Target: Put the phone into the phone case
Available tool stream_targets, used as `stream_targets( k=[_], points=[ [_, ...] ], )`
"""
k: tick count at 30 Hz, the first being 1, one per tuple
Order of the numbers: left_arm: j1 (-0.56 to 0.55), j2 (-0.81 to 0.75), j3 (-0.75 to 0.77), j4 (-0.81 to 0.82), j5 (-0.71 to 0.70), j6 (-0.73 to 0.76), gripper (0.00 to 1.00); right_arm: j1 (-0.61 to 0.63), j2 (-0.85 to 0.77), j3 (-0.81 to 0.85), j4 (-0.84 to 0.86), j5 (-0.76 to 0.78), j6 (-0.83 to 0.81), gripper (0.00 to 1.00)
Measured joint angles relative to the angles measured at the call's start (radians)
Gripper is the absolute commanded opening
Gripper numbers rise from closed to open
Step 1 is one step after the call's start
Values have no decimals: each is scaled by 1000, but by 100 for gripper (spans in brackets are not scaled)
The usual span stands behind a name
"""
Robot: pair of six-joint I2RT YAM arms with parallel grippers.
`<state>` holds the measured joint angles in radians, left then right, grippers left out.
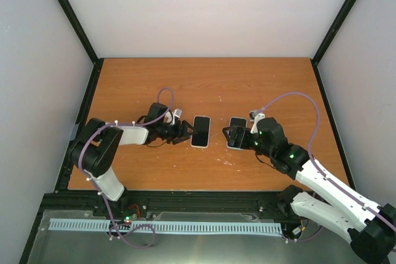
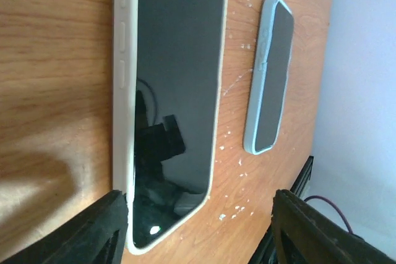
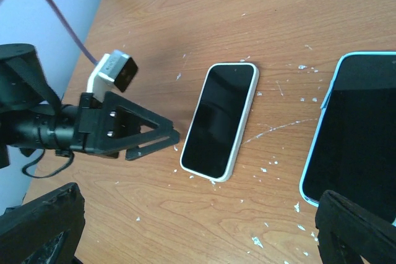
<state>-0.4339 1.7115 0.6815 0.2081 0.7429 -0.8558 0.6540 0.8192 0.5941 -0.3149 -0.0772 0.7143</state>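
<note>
The black phone (image 1: pixel 237 132) lies flat on the table with the pale sky-blue phone case (image 3: pixel 309 153) around it as a thin rim. It also shows in the left wrist view (image 2: pixel 272 72) and at the right edge of the right wrist view (image 3: pixel 356 134). My right gripper (image 1: pixel 230 135) is open and empty, high over the cased phone; in its own view (image 3: pixel 198 196) the jaws stand wide apart. My left gripper (image 1: pixel 184 131) is open and empty, its jaws wide apart in its own view (image 2: pixel 198 202).
A second dark-screened phone with a whitish rim (image 1: pixel 200 131) lies between the two grippers, also in the wrist views (image 2: pixel 170 91) (image 3: pixel 219 119). My left gripper's finger (image 2: pixel 93 233) is above the table by its near edge. White flecks dot the wooden table (image 1: pixel 204 85). Black frame rails edge it.
</note>
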Motion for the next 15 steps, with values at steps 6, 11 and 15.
stream_targets(
  k=[6, 11, 15],
  points=[
    [0, -145, -21, -75, -47, 14, 98, 0, -2, 25, -40, 18, -1, 100],
    [0, -315, -24, -190, -129, 34, 99, 0, -22, 60, -71, 39, -15, 100],
    [0, -448, 11, -333, -222, 60, 99, 0, -24, 113, -116, 45, -31, 100]
  ],
)
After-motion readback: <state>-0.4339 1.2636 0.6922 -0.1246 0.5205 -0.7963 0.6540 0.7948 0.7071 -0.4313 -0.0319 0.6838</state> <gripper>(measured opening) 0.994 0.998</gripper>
